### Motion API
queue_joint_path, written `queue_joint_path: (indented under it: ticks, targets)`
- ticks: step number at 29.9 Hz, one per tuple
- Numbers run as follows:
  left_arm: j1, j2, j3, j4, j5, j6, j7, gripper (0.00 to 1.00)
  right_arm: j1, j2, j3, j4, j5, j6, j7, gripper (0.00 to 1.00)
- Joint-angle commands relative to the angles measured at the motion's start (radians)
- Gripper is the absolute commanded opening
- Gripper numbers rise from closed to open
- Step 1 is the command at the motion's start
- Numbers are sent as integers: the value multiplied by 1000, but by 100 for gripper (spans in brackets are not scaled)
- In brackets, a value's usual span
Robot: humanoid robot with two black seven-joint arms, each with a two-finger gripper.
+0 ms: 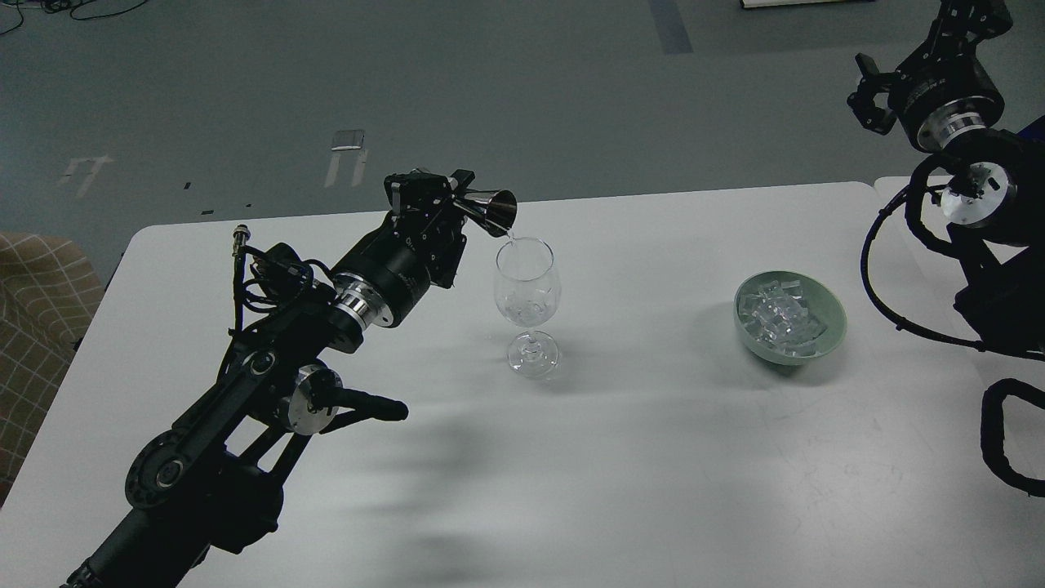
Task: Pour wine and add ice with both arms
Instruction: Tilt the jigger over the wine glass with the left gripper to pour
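My left gripper [453, 196] is shut on a small metal jigger [494, 211], tipped on its side with its mouth over the rim of a clear stemmed glass [527, 304]. A thin drip of clear wine [512, 238] hangs at the jigger's lip, and a little liquid lies in the glass bowl. The glass stands upright mid-table. Ice [782, 317] cubes fill a pale green bowl [833, 312] to the right. My right gripper [867, 94] is raised far at the upper right, away from the table; its fingers are dark and hard to separate.
The white table [637, 457] ends at a far edge just behind the jigger, with grey floor beyond. A second white surface [890, 189] adjoins at the right under my right arm's looped cables. A checked seat [33, 327] stands off the left edge.
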State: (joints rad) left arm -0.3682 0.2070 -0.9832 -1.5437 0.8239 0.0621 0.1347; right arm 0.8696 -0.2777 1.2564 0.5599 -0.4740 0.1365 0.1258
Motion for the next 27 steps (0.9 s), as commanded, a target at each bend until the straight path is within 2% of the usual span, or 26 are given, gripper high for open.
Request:
queue_joint_path:
  ticks: [1, 27]
  targets:
    - [-26, 3, 29, -7, 35, 1, 0, 0, -3, -6, 0, 0, 0, 0, 2, 100]
    - [-67, 48, 78, 0, 185, -4, -3, 0, 0, -8, 2, 2, 0, 0, 2, 100]
